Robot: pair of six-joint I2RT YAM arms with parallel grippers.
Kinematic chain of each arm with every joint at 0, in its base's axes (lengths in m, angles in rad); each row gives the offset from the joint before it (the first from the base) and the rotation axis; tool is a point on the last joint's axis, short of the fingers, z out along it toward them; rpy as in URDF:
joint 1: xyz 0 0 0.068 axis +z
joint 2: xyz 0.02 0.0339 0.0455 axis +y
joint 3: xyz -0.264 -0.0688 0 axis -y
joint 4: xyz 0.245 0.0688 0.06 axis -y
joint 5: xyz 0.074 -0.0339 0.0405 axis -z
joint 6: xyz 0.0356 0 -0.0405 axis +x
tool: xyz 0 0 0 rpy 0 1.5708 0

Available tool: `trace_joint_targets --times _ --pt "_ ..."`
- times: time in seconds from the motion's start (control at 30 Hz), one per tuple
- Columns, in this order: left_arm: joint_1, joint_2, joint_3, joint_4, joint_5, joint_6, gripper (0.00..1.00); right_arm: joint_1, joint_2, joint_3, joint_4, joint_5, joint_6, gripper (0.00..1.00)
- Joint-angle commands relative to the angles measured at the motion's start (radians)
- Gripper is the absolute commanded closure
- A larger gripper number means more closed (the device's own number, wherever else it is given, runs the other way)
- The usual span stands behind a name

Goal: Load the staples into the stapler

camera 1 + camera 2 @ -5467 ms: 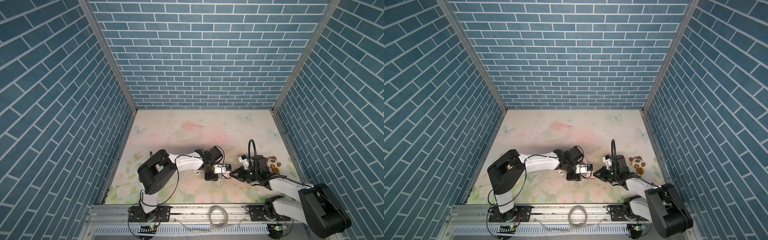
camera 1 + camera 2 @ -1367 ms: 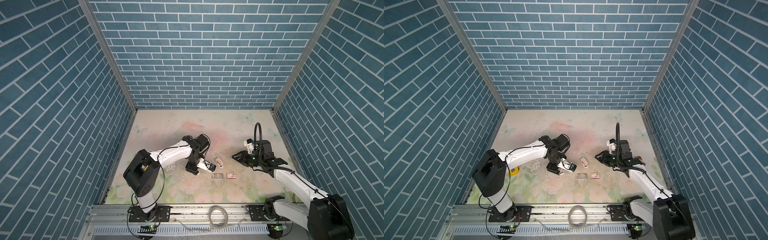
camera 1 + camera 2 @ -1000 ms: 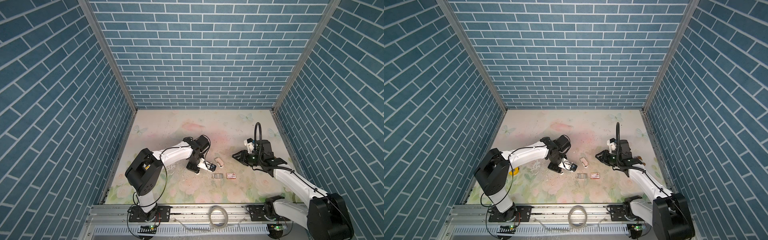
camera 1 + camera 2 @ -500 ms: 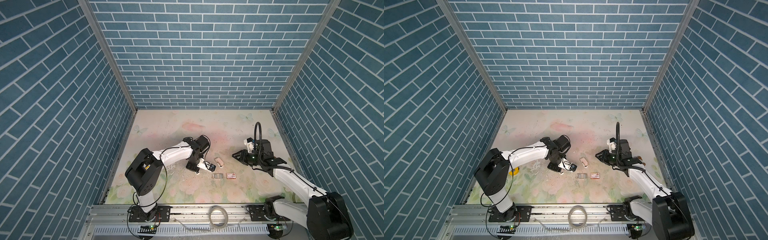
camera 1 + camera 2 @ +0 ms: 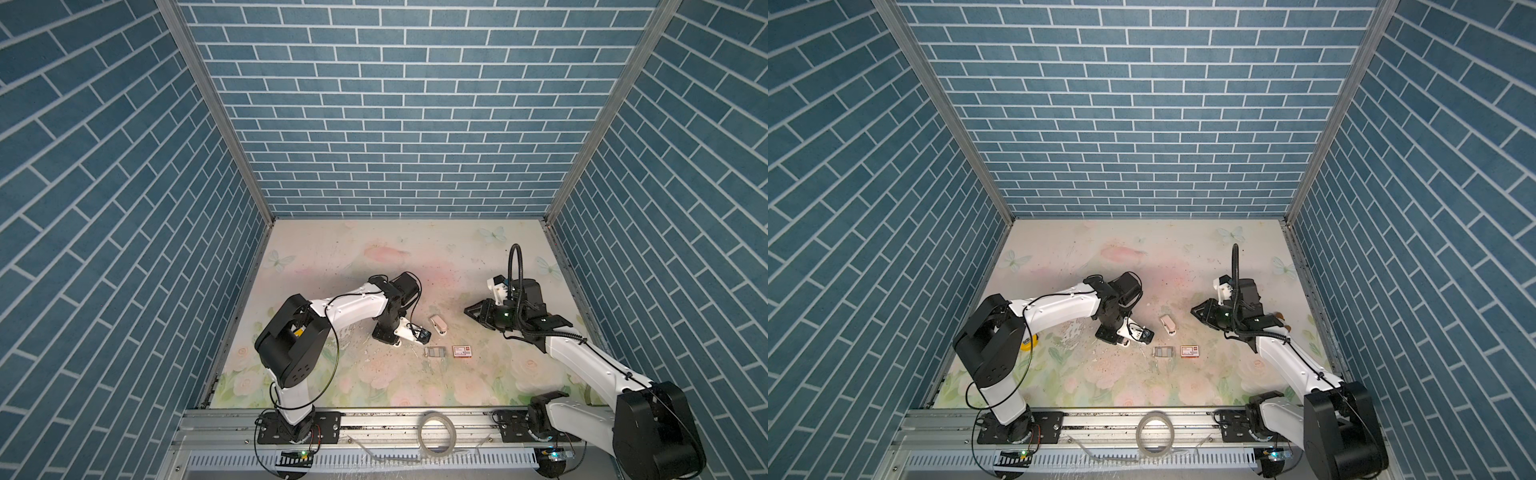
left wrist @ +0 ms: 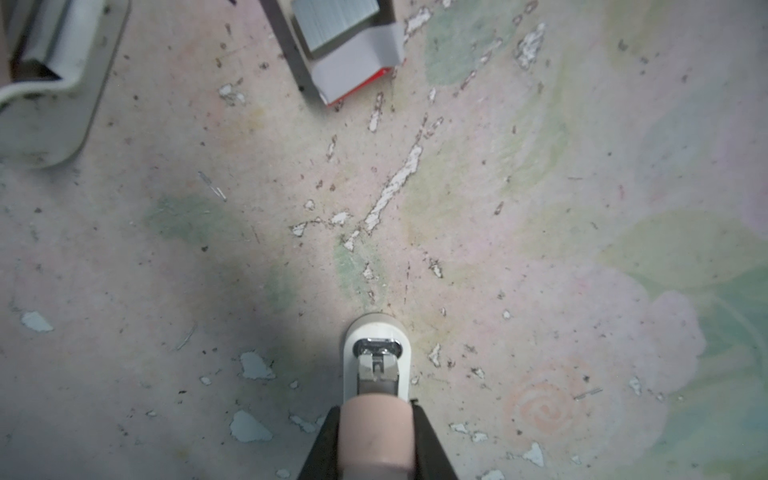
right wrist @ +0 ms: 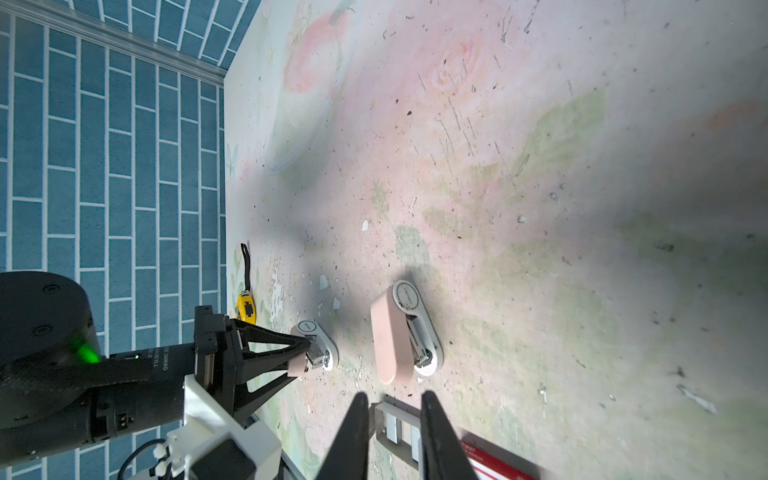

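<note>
The silvery-grey block of staples (image 6: 334,20) is found in an open grey tray (image 6: 357,62) at the near side of the floral table (image 5: 353,257). Just beyond, a small pink-and-white stapler (image 6: 376,353), apparently resting on the surface, is pinched by the left gripper (image 7: 303,355). Farther off, the right gripper (image 7: 394,395) is held aloft, fingers spread and empty.

Left wrist view: staples (image 6: 336,20) and loose stapler (image 6: 50,83) cut by the edge; held stapler (image 6: 376,353) half hidden in left gripper (image 6: 376,409). Right wrist view: red box (image 7: 490,459) cropped; right gripper (image 7: 394,395) partly hides staples.
</note>
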Motion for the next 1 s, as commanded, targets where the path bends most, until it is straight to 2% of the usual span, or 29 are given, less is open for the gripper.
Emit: trace_joint_targets --times 0.0,0.27,0.37,0.63,0.8,0.97 --pt "0.005 0.014 0.020 -0.032 0.004 -0.023 0.89 -0.003 -0.006 0.001 0.007 0.005 0.009 0.76" --pt "0.013 -0.030 0.034 -0.038 0.023 -0.096 0.93 -0.003 0.013 0.043 -0.027 -0.033 -0.015 0.78" --pt "0.038 -0.037 0.085 -0.062 0.067 -0.157 0.93 0.007 0.033 0.068 0.006 -0.103 0.012 0.78" --pt "0.091 -0.076 0.157 -0.066 0.139 -0.313 0.95 0.133 0.172 0.211 0.015 -0.218 0.012 0.78" --pt "0.103 -0.114 0.154 -0.026 0.146 -0.373 0.96 0.185 0.253 0.244 0.112 -0.246 0.056 0.78" --pt "0.113 -0.140 0.150 0.012 0.172 -0.436 0.96 0.243 0.318 0.283 0.127 -0.249 0.053 0.77"
